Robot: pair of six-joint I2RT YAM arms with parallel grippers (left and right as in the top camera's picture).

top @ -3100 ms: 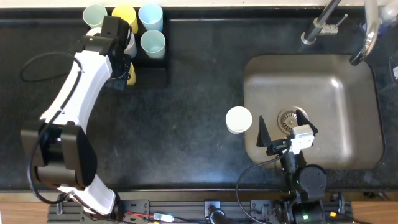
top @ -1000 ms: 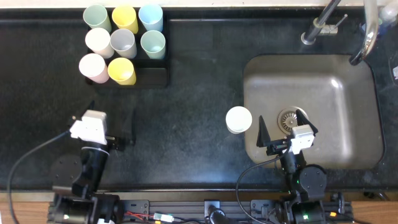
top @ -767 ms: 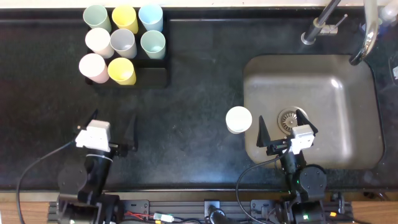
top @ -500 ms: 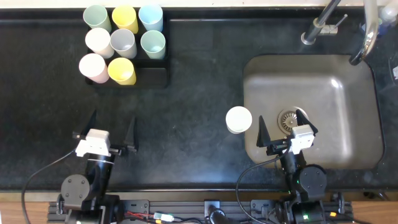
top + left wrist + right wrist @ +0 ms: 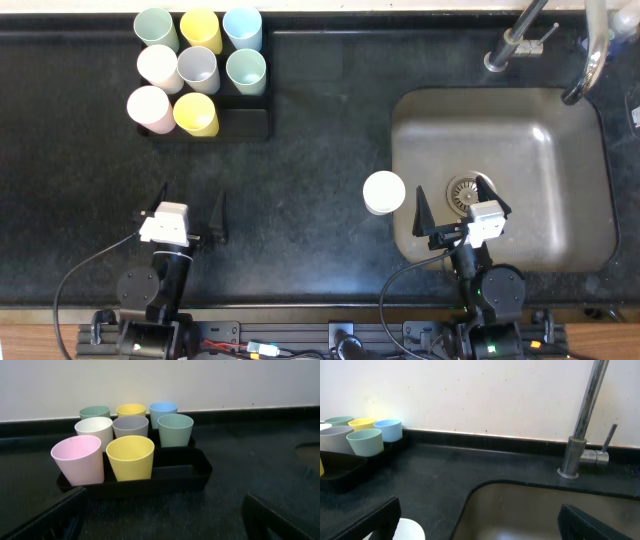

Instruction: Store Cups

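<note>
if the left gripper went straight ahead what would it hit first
Likely the black tray's front wall, the front yellow cup just behind it; the counter between it and the left gripper looks free.

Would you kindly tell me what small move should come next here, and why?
Probably the right hand should swing toward the white cup, which stands on the counter beside the sink, close to that hand. The hand is open and empty, and the black tray shows one free spot beside the front yellow cup.
</note>
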